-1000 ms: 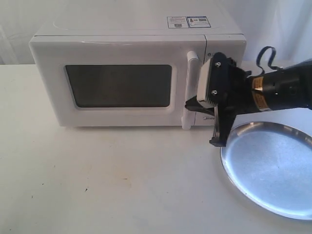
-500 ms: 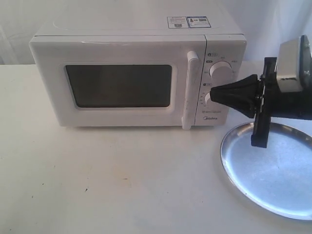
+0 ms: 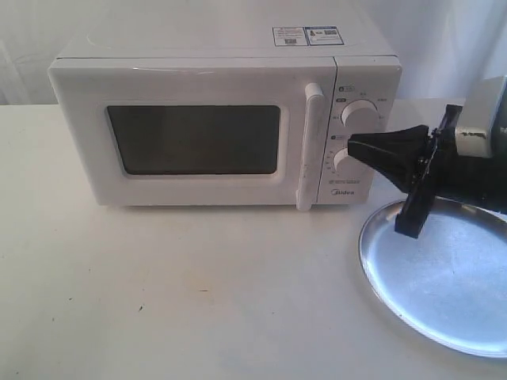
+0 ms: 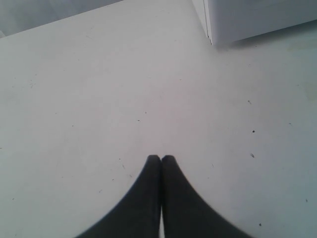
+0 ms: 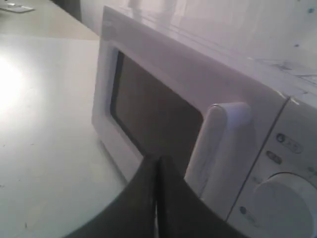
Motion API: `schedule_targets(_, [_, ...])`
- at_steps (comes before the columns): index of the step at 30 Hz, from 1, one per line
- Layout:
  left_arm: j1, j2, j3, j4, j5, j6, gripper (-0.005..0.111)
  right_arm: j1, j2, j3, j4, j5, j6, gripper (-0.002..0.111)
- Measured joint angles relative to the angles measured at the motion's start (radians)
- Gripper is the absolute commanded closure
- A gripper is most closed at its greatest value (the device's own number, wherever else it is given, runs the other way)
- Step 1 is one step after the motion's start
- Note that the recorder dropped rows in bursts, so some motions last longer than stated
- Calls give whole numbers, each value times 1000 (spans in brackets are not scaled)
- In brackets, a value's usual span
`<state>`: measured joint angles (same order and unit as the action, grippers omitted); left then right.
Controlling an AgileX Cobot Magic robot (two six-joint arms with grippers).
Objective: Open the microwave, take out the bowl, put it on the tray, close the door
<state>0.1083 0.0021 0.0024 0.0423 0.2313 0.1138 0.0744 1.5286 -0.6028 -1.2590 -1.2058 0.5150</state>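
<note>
White microwave [image 3: 222,131] reads "Midea", its stickers [image 3: 307,36] illegible, tray [image 3: 444,273] cut off; right gripper [image 3: 353,146] and left gripper [image 4: 161,158] pinched together.

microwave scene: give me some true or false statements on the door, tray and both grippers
1. The door is shut. True.
2. The bowl sits on the tray. False: the tray is bare and no bowl is in view.
3. The right gripper is shut. True.
4. The right gripper holds the handle. False: it is apart from the handle, with its tips by the lower dial.
5. The left gripper is open. False: its fingers are pressed together above the table.
</note>
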Motion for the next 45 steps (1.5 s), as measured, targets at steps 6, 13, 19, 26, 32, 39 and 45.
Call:
schedule_targets(6, [0,0,0,0,0,0,107,0,162,-60,78,0,11,108])
schedule_targets(13, [0,0,0,0,0,0,107,0,321,-139,91,0,23,92])
schedule_targets(19, [0,0,0,0,0,0,107,16,340,-173,88,0,19,46])
schedule_targets(26, [0,0,0,0,0,0,107,108,342,-182,92,0,-23,56])
schedule_targets(32, [0,0,0,0,0,0,107,171,344,-193,184,29,-54,72])
schedule_targets(39, [0,0,0,0,0,0,107,194,358,-215,246,59,-75,105])
schedule_targets(45, [0,0,0,0,0,0,107,194,376,-215,253,25,-114,108])
